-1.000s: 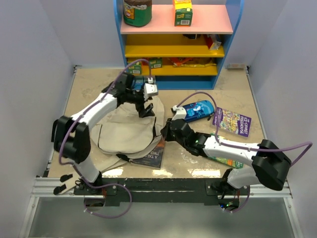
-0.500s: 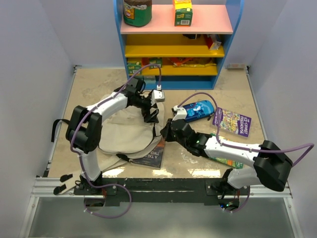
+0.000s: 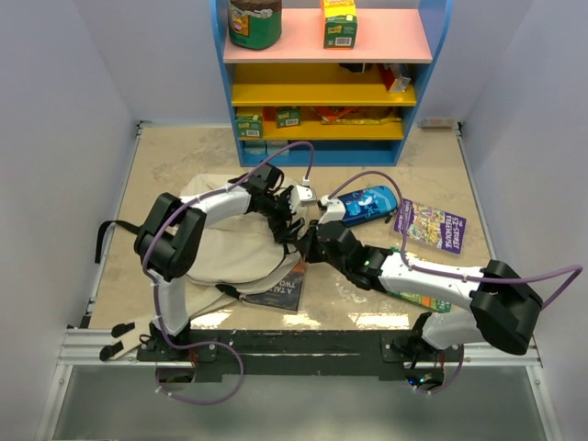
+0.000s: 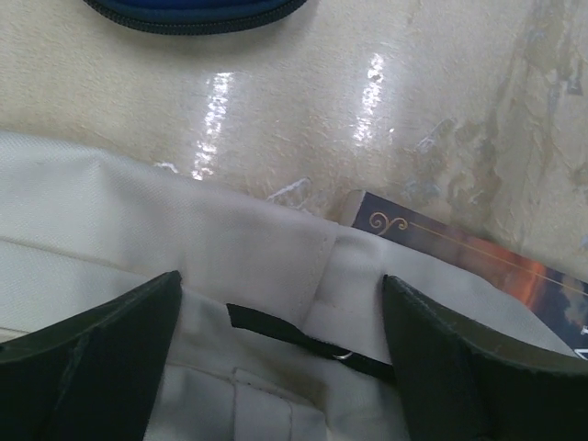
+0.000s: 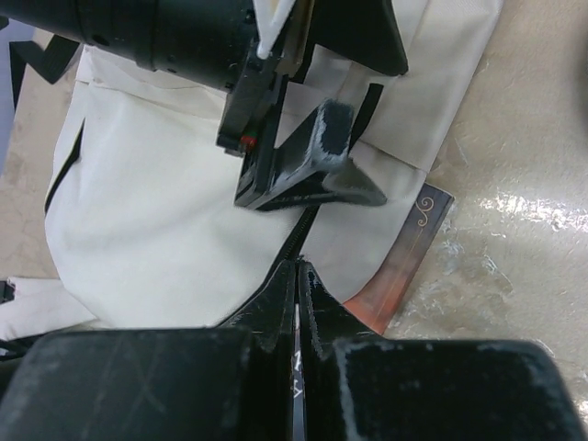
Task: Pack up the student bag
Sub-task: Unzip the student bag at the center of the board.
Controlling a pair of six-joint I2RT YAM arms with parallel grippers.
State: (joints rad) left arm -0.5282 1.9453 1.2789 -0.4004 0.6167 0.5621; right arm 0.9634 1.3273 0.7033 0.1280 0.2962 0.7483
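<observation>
Bright overhead light, glare on glossy table (image 4: 377,73) — near fingers (image 4: 83,367) blurred

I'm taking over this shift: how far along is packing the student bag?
Done: little that shows; a dark book pokes out at the edge of the student bag, inside or under it, I cannot tell. In hand: the right pincer is shut on the bag's black zipper trim, the open left pincer hovers over its rim. Left: the blue pencil case and colourful book lie on the table.
</observation>
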